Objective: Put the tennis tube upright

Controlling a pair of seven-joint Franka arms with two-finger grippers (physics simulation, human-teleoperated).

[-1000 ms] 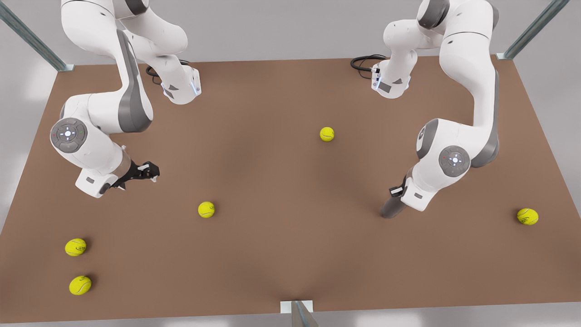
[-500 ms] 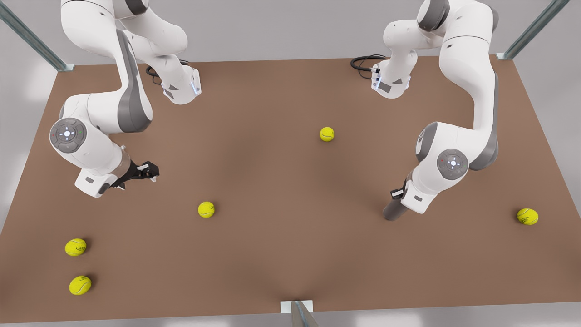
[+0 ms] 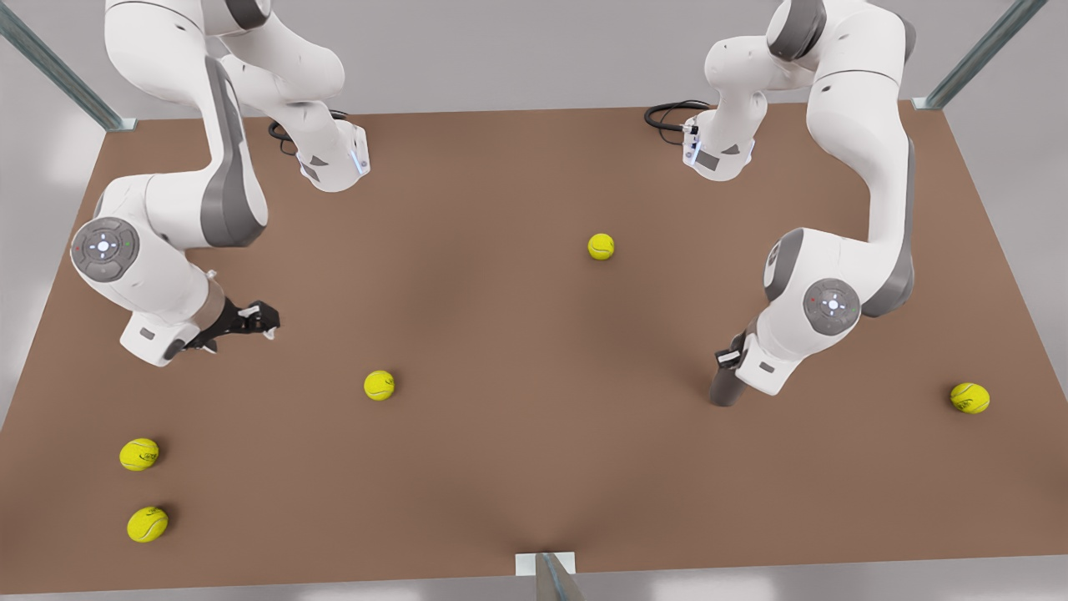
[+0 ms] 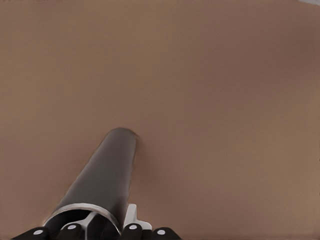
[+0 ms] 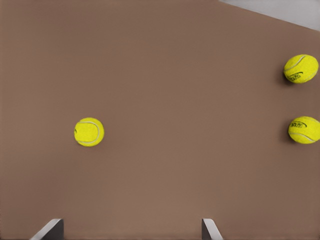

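Observation:
The tennis tube is a dark grey cylinder standing nearly upright at the front view's right, its lower end at the brown table. My left gripper is shut on its upper rim. In the left wrist view the tennis tube runs down from my left gripper to the table, its light rim between the fingers. At the front view's left my right gripper hangs open and apart from the tube. Its fingertips in the right wrist view hold nothing.
Several yellow tennis balls lie on the table: one mid-back, one left of centre, two at the front left, one at the far right. The right wrist view shows three balls. Cables lie by both arm bases.
The left gripper has swung the tube steeper, closer to vertical. The right arm has drawn back a little toward the front view's left, gripper still open.

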